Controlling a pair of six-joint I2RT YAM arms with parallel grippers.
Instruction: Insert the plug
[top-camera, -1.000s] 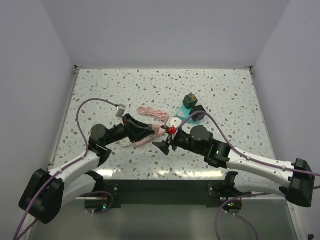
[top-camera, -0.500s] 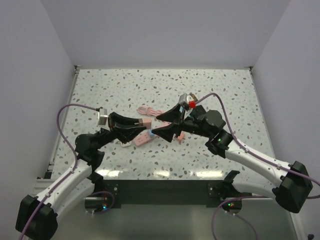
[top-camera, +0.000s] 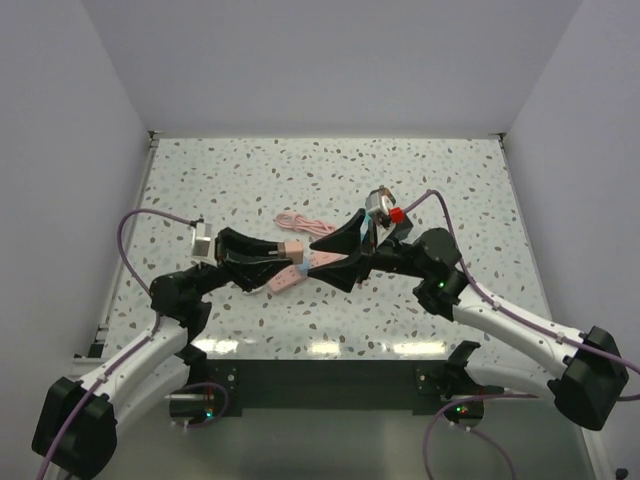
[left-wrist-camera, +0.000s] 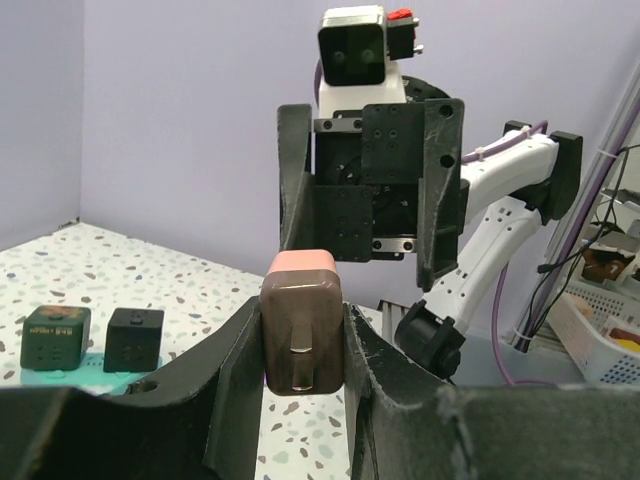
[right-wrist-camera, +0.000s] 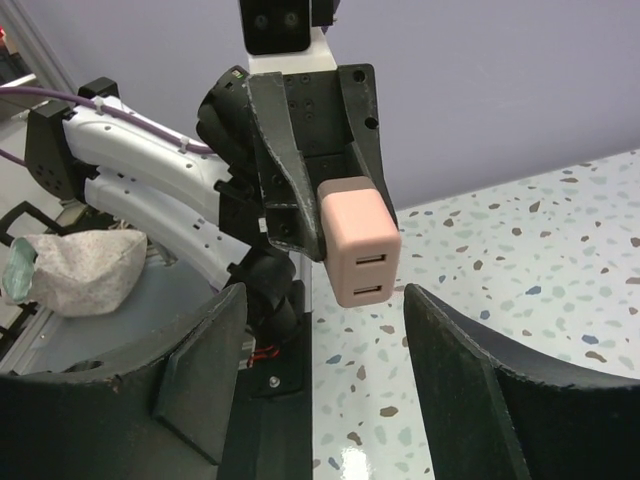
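Right wrist view: the plug (right-wrist-camera: 358, 245) sits aloft, pinched in the left gripper's (left-wrist-camera: 303, 325) narrow jaws, the right gripper (right-wrist-camera: 325, 300) facing it wide and empty — an off-centre squeeze could twist it loose.

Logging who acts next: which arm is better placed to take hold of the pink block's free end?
Right. The left fingers are clamped on the pink block, holding it up off the table. The right fingers stand open, facing it, with its slotted end pointing into their gap.
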